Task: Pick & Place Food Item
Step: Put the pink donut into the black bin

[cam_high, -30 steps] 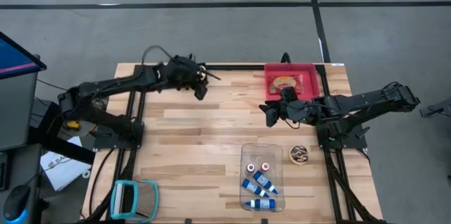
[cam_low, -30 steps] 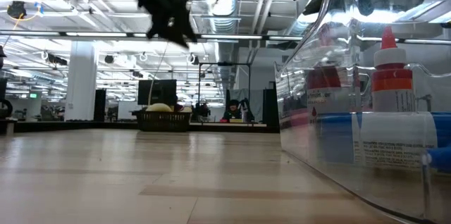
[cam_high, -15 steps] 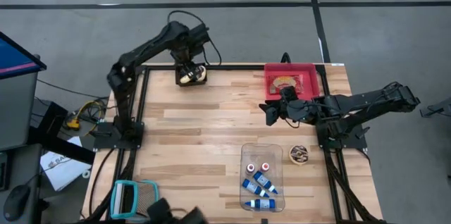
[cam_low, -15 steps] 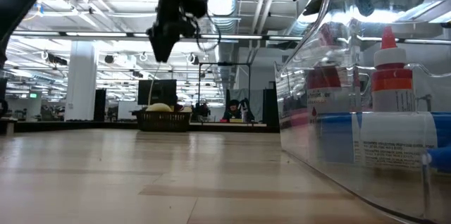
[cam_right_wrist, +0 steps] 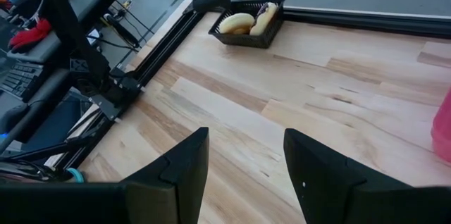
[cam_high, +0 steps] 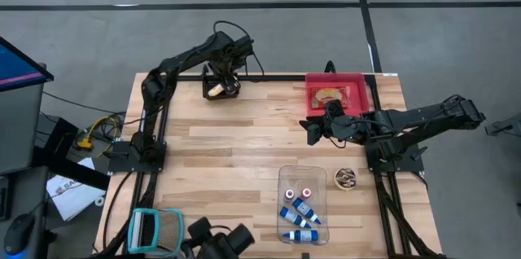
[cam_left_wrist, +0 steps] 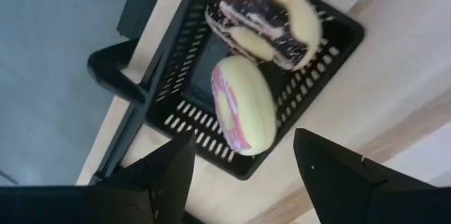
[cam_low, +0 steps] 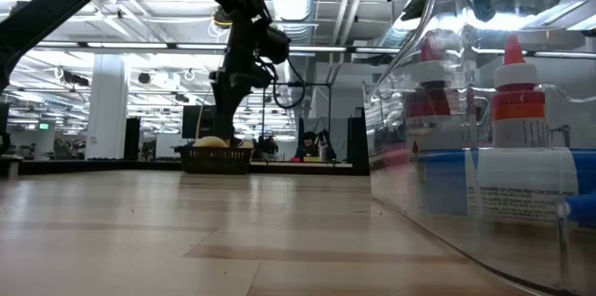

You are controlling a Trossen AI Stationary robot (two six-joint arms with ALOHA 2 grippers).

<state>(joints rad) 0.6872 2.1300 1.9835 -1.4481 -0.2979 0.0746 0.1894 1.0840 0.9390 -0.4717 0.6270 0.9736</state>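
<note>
Left gripper (cam_high: 220,82) hangs directly over the black basket (cam_left_wrist: 320,76) at the table's (cam_high: 236,153) far edge; two pastries (cam_left_wrist: 243,104) lie in it, side by side below the spread fingers. Right gripper (cam_high: 312,131) sits mid-table, red tray (cam_high: 358,89) just behind it, clear bin (cam_high: 283,202) nearer the front edge, chocolate-striped donut (cam_high: 346,179) right of the bin.

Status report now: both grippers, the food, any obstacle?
Left gripper open, above the black basket at the table's far edge. Two pastries lie in the basket, none held. Right gripper open, waiting near the red tray. Nothing blocking.
</note>
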